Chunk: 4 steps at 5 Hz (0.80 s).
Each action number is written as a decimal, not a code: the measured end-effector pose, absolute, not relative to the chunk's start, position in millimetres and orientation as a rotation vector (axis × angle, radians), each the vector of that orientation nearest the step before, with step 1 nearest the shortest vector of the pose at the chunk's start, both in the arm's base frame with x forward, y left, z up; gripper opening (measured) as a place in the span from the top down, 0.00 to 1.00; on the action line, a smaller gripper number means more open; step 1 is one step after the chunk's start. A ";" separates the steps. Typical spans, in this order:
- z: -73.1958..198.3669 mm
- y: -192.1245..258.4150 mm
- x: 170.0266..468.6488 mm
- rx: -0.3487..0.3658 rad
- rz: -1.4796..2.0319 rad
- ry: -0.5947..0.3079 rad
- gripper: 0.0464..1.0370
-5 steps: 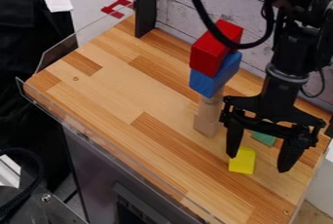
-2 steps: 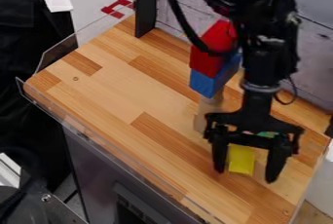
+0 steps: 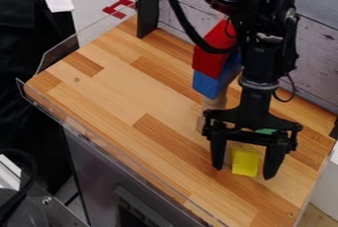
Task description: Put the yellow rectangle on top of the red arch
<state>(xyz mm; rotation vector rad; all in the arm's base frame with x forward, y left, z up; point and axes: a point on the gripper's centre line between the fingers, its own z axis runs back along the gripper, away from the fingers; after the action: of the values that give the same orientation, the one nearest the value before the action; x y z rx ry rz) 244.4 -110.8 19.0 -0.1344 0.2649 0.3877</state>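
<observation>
The gripper [image 3: 241,170] hangs over the right part of the wooden table, open, with one finger on each side of the yellow rectangle [image 3: 245,162]. A gap shows between the block and each finger. To the upper left of the gripper stands a stack: a red block [image 3: 210,59] on top, a blue block [image 3: 210,83] under it, and a plain wooden piece [image 3: 212,103] below. The arm covers part of the stack's right side. I cannot tell whether the red block is an arch.
A green block [image 3: 266,131] lies behind the gripper, mostly hidden by it. The wooden table [image 3: 125,102] has a clear plastic edge guard [image 3: 72,53] on its left, and a plank wall [image 3: 310,63] stands behind. Red tape [image 3: 119,7] sits past the upper left edge.
The gripper has moved left from the right side of the yellow rectangle, and its fingers now stand around it. The blocks have not moved.
</observation>
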 end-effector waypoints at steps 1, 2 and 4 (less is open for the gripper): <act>14.2 -110.2 249.0 -0.066 0.400 0.226 0.04; 9.6 -113.8 252.5 -0.034 0.415 0.180 0.04; 3.2 -113.6 255.0 -0.024 0.428 0.166 0.07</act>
<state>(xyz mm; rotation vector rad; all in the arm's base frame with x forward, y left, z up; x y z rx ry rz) 255.0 -113.6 3.2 -0.0239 0.1657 0.4277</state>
